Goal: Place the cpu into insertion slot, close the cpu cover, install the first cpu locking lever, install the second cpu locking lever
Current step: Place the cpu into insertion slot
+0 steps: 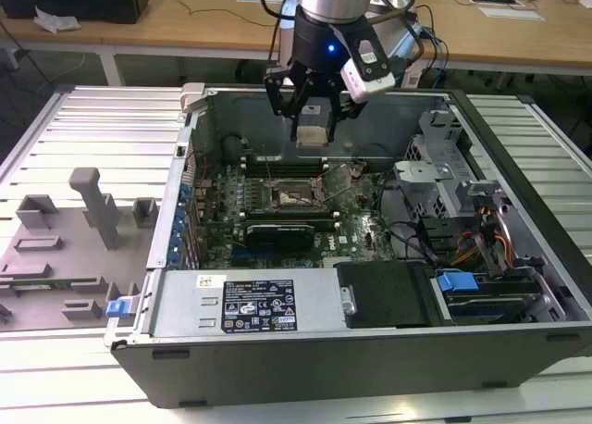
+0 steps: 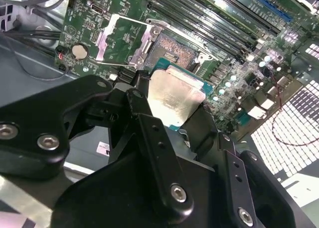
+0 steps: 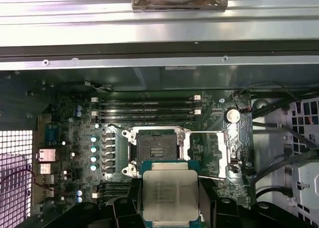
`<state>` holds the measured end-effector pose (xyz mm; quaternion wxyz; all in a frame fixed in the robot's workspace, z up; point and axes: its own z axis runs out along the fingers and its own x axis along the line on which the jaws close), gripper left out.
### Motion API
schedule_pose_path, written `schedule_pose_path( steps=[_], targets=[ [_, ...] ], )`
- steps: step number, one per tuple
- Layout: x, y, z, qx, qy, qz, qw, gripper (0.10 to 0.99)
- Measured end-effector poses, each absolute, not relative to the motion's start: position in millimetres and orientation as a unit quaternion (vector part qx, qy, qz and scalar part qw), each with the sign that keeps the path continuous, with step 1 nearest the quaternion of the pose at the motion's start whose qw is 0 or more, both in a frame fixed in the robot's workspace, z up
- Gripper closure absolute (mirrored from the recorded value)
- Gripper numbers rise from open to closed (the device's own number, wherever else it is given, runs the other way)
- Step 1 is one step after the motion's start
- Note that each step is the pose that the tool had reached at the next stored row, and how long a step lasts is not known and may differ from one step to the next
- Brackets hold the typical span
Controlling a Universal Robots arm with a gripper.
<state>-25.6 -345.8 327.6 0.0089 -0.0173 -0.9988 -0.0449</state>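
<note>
Chip (image 3: 170, 195) held in gripper (image 1: 313, 132) over an open computer case (image 1: 277, 350).
Gripper: fingers pinching the flat square chip by two opposite edges, above the green circuit board (image 3: 212, 118) and not touching it. Socket (image 3: 156, 149): uncovered, dark centre showing, below the chip. Cover plate (image 2: 106, 39): swung open, lying beside the socket.

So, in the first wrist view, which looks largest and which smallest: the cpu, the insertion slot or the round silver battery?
1. cpu: slightly the largest, but it is nearer the camera, so this rank is unsure.
2. insertion slot: nearly alike in size.
3. round silver battery: clearly the smallest.
</note>
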Motion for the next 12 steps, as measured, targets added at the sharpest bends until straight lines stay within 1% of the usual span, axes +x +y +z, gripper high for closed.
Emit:
schedule_pose_path(
  steps=[8, 12],
  targets=[
    [-25.6, -345.8, 318.2, -0.079, -0.996, -0.045, 0.006, 0.545],
    [-25.6, -345.8, 311.0, -0.143, -0.989, -0.046, 0.003, 0.545]
  ],
)
